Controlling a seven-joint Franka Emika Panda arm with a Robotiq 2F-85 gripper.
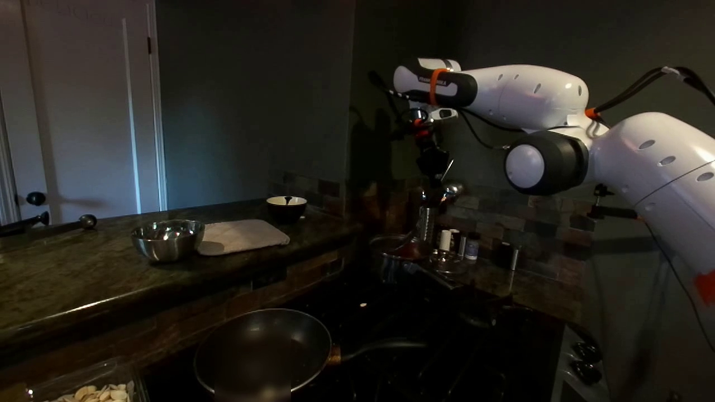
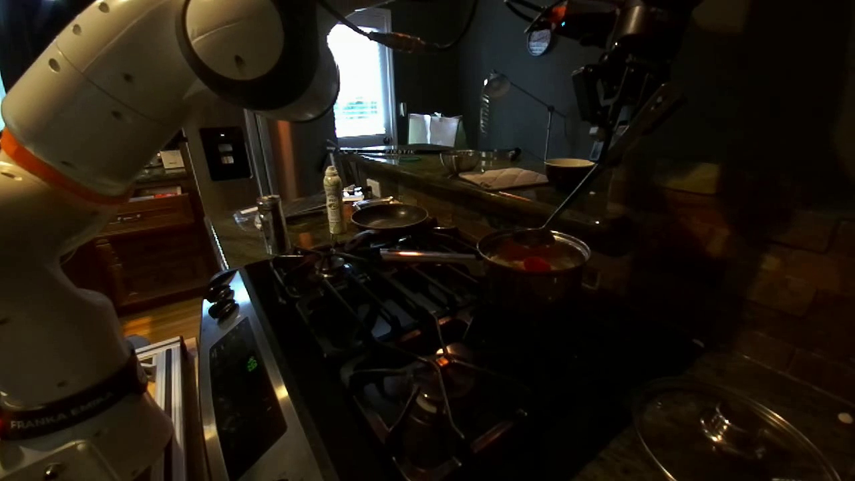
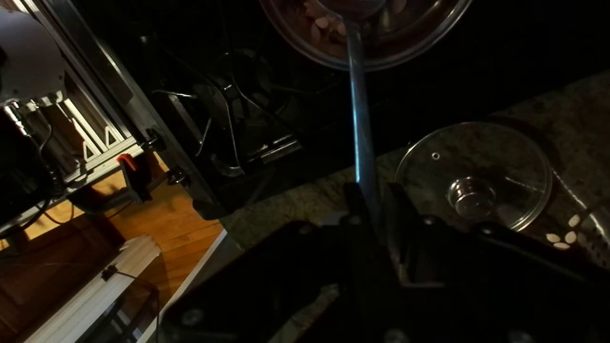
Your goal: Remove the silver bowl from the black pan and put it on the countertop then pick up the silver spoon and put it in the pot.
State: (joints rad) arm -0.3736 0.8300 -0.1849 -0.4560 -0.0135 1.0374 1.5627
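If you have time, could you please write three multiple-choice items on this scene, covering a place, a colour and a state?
1. Where is the silver bowl? A) in the black pan; B) on the countertop; C) in the pot
2. What colour is the pad beside it? A) bright blue; B) black; C) whitish
3. The hand is: A) shut on the silver spoon; B) wide open; C) out of view

1 B: both exterior views show it there.
2 C: it looks pale in both exterior views.
3 A: the wrist view shows its jaws closed around the shaft.
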